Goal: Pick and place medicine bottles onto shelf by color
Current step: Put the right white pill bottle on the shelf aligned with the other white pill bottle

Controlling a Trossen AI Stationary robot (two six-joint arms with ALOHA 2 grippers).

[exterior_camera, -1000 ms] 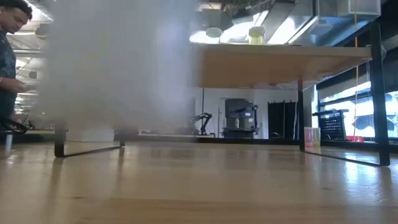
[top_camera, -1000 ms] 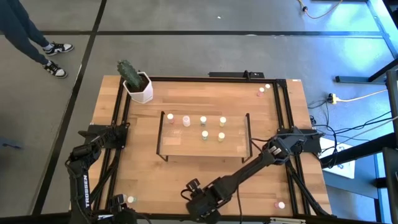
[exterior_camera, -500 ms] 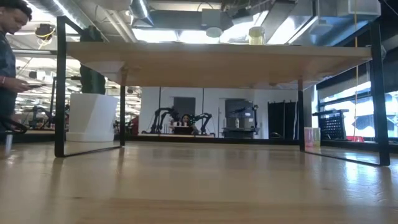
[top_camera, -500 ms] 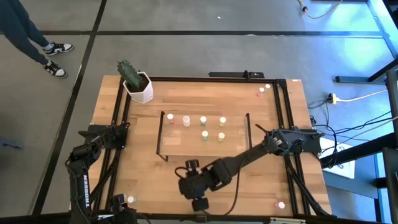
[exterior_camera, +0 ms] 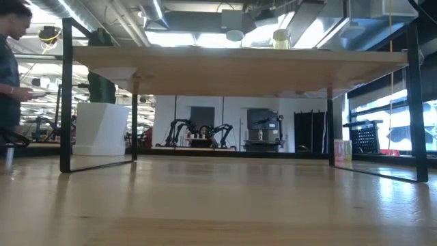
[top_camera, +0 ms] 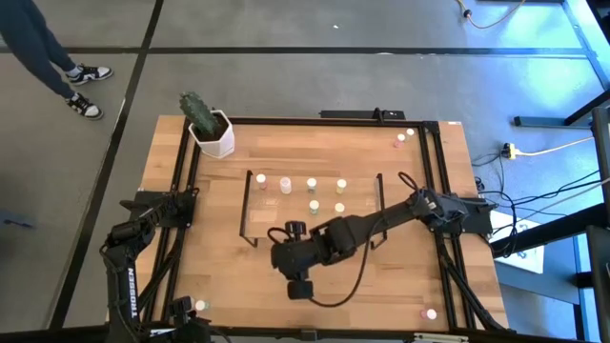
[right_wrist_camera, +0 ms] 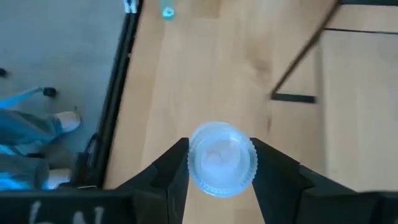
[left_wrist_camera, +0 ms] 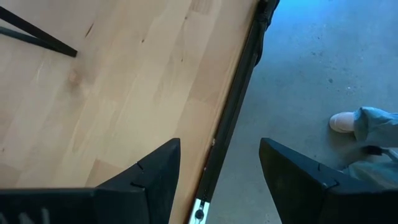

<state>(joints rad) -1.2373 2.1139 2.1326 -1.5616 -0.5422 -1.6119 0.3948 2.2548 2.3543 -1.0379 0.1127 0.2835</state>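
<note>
Left gripper (left_wrist_camera: 217, 171) waits open at the bench's (top_camera: 286, 143) lower-left edge, near one bottle (top_camera: 200, 306) still there. At centre, right gripper (right_wrist_camera: 217, 158) clamps a pale-capped medicine bottle (right_wrist_camera: 221, 157), its colour hard to tell, just below the shelf (top_camera: 315, 224). Six bottles stand shelved; three more seem to remain at right.

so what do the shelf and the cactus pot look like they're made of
Shelf: the board looks like light wood with a matt finish, going by its visible grain; the end frames look like thin black metal rod, though painted metal is a guess. Cactus pot: plain white with flat facets and a smooth surface, possibly ceramic or plastic; the pictures don't settle which.
</note>
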